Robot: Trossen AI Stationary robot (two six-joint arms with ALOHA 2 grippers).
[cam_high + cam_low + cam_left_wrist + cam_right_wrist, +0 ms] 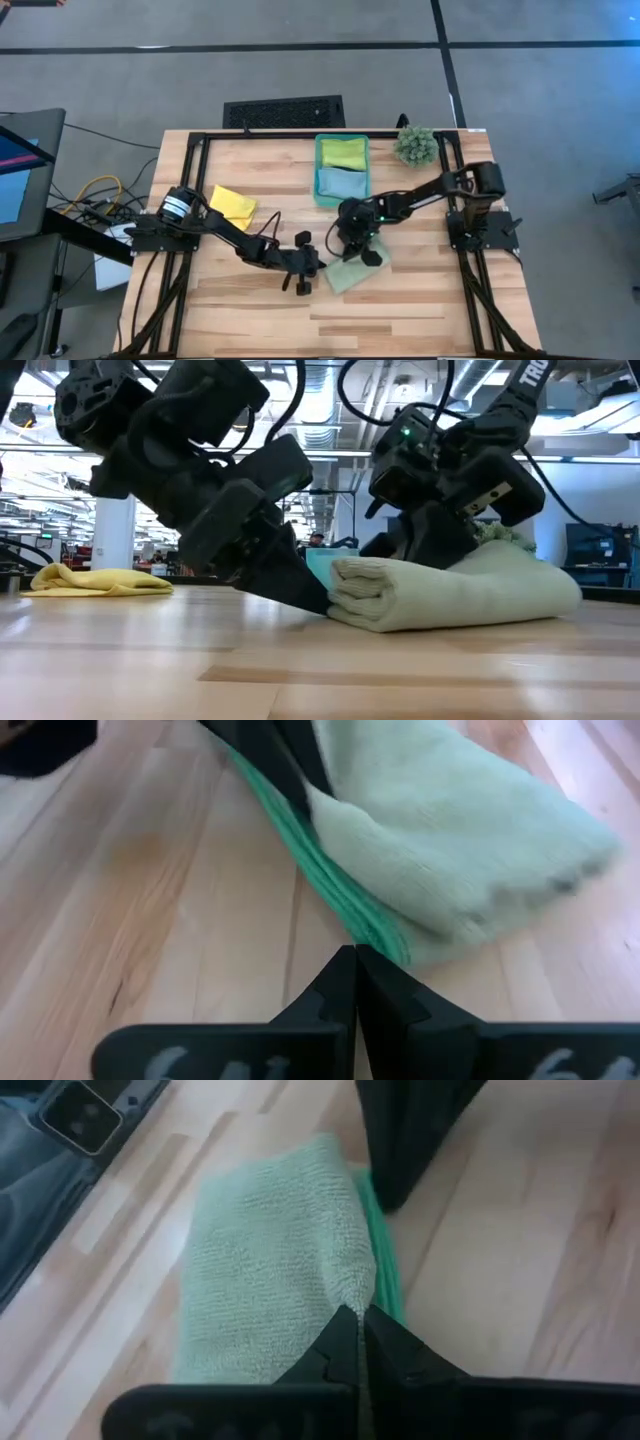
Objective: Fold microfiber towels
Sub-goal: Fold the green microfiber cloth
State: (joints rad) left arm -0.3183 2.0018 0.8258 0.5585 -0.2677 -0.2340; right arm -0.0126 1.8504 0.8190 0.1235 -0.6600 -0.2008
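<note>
On the table, both closed grippers (left (pixel 315 600), right (pixel 358 1318)) meet the pale green towel (pixel 470 592).

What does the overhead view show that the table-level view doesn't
Only the high view shows the lime towel and the blue towel in the teal bin.

Only the low view shows the pale green towel's rolled fold edge, and the room behind the table.

Both show the yellow towel lying apart, the left gripper shut beside the pale green towel, and the right gripper on it.
</note>
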